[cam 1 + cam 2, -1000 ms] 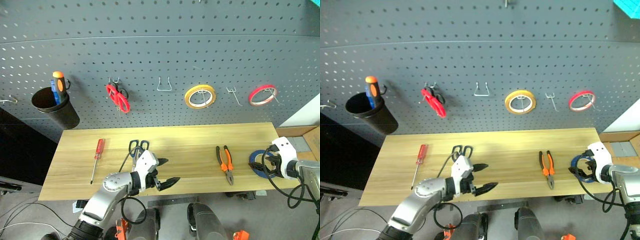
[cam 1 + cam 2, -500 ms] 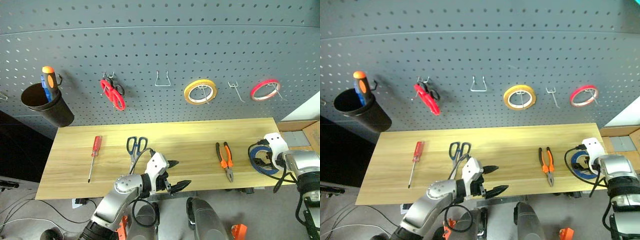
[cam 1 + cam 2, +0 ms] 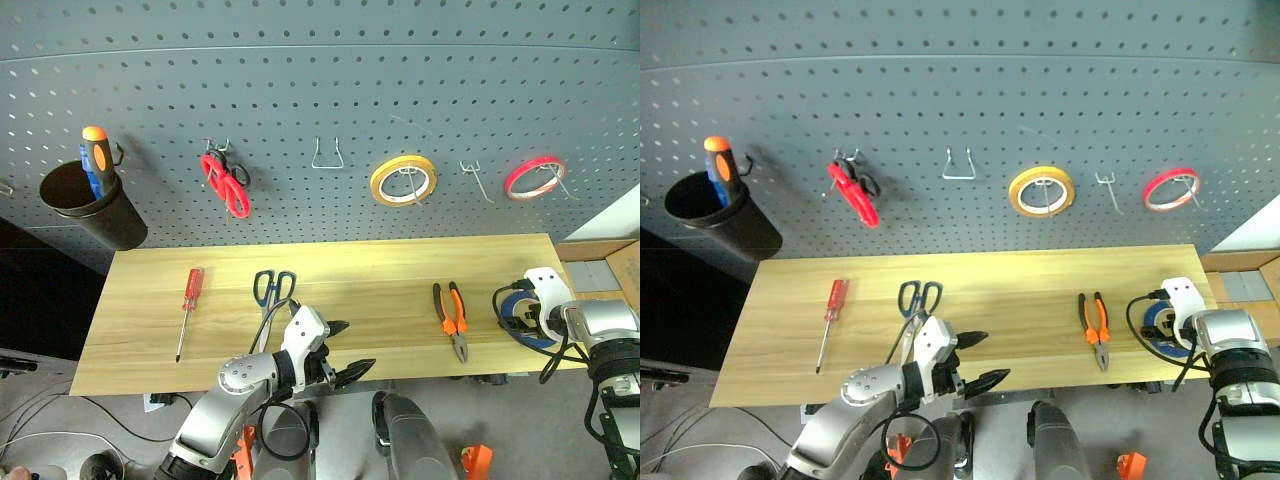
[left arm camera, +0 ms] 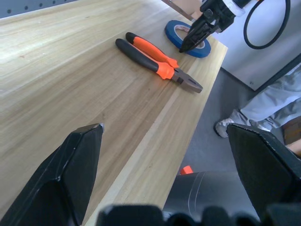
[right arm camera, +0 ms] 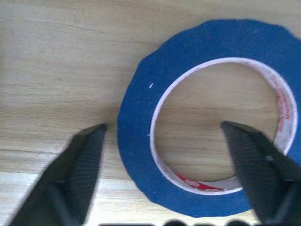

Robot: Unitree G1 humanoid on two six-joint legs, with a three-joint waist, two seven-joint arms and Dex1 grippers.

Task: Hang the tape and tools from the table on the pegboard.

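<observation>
Your right end effector straddles the blue tape lying flat at the tabletop's right end: one finger in the hole, one outside, not clamped. Left end effector spread wide, empty, at the front edge. Pliers lie handles toward the pegboard; scissors likewise; screwdriver handle too.

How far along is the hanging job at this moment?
Nothing of the job is hung yet. The right gripper straddles one side of the blue tape, one finger in its hole, jaws not yet touching. The pliers, dark-handled scissors and red screwdriver lie on the table.
</observation>
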